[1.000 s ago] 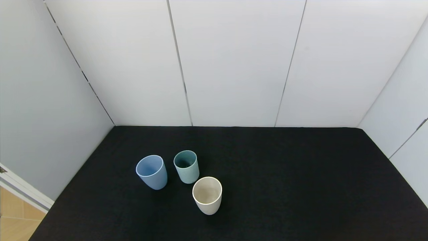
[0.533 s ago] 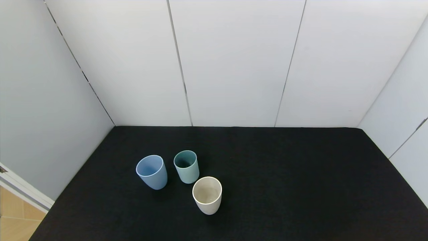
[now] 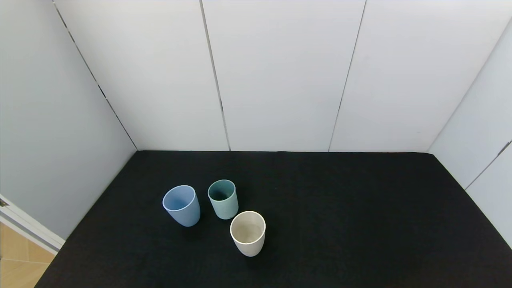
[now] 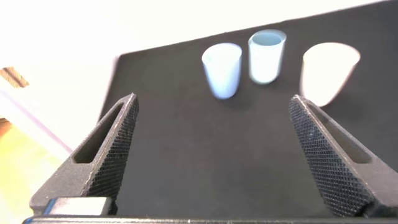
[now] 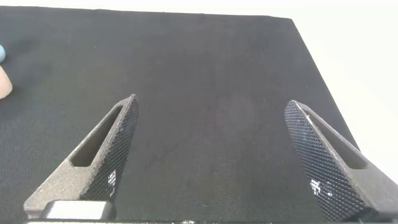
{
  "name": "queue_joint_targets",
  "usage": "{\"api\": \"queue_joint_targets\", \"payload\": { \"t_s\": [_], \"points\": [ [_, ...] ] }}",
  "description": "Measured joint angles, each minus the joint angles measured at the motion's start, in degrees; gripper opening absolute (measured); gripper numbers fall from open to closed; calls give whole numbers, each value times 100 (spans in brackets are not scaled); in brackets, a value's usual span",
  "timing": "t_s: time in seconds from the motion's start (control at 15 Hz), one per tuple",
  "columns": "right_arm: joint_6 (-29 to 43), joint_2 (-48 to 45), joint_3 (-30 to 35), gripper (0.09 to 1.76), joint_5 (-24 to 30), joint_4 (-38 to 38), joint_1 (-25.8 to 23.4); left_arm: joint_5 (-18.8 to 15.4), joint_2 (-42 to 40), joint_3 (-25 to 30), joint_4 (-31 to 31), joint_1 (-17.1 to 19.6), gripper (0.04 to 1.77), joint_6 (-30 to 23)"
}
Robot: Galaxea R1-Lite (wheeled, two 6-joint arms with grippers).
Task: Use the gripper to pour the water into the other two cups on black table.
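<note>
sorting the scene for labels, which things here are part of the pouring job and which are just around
Job:
light blue cup
teal-green cup
cream-white cup
black table
left gripper, open
right gripper, open

Just around:
white wall panels

three cups on table

Saw a wide matte black cloth-covered table boxed in by pale grey wall panels. Spotted three handleless tapered tumblers clustered left of centre, all upright. Found the light blue tumbler farthest left, the matte teal-green tumbler just beside it and slightly farther back. Caught the cream-white tumbler nearest, to the right of the teal one, close but apart. Glimpsed a strip of wooden floor past the table's left corner.
</note>
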Motion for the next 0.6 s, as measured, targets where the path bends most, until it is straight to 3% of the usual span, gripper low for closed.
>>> {"api": "queue_joint_targets", "payload": {
  "t_s": [0.2, 0.4, 0.6],
  "points": [
    [0, 0, 0, 171, 2, 0, 0, 85, -46, 325, 166, 0, 172, -100],
    [2, 0, 0, 171, 2, 0, 0, 227, -54, 367, 166, 0, 172, -684],
    [0, 0, 0, 171, 2, 0, 0, 317, -56, 374, 168, -5, 172, -850]
  ]
}}
